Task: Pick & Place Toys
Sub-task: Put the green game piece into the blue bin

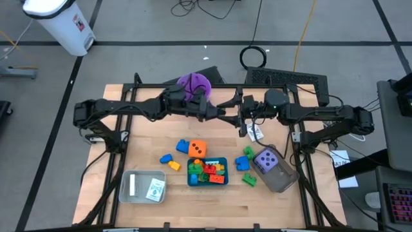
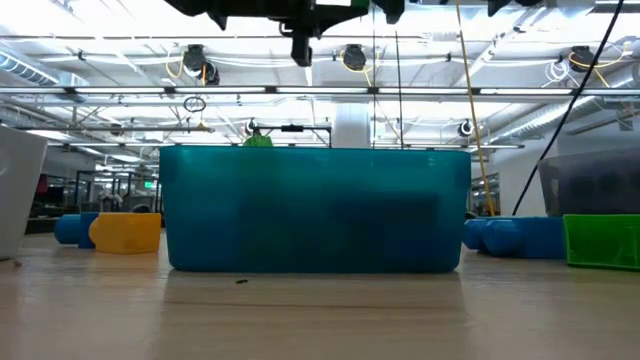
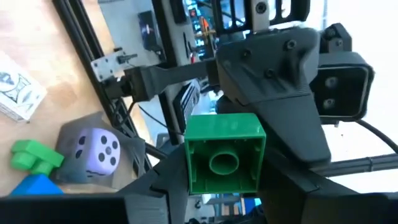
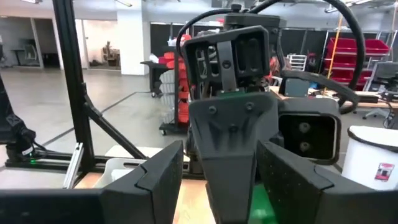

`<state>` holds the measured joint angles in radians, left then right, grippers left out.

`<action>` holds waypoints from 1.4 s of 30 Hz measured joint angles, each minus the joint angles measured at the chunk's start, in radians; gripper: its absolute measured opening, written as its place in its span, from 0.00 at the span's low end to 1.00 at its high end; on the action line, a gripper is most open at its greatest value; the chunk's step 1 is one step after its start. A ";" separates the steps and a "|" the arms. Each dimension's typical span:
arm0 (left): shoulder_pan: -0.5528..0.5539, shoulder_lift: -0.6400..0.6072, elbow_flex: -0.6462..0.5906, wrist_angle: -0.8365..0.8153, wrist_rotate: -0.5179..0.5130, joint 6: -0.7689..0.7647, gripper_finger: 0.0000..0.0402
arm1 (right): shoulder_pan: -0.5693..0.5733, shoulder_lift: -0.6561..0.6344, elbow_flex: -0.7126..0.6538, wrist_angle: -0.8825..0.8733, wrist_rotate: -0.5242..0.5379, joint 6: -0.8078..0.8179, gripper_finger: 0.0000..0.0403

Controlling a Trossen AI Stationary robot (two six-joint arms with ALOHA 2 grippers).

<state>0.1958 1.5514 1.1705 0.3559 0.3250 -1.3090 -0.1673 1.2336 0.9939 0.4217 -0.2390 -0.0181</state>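
Both arms stretch inward, left hand (image 1: 222, 111) and right hand (image 1: 239, 115) meeting fingertip to fingertip above the table.

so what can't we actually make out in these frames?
- Low view: the teal tray fills the middle and hides its contents and most of the table behind it.
- High view: the print on the cards in the grey tray is too small to read.
- Left wrist view: the green brick sits between the left gripper fingers; the other arm blocks the scene behind.
- Right wrist view: the facing arm hides part of that brick.
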 joint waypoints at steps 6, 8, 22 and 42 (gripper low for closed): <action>-0.001 0.017 0.029 -0.006 0.038 0.017 0.40 | -0.004 -0.002 0.000 -0.001 -0.001 0.002 0.49; -0.004 0.017 0.030 -0.014 0.038 0.018 0.40 | -0.017 -0.001 0.000 -0.008 -0.003 0.002 0.49; 0.010 0.005 0.035 0.029 0.098 0.032 0.37 | -0.063 0.002 -0.004 -0.105 -0.049 0.025 0.49; 0.035 0.005 0.034 -0.016 0.119 0.030 0.40 | -0.063 0.001 -0.004 -0.045 -0.050 0.021 0.48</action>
<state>0.2310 1.5566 1.2041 0.3402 0.4444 -1.2792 -0.2299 1.2350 0.9901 0.3771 -0.2893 0.0032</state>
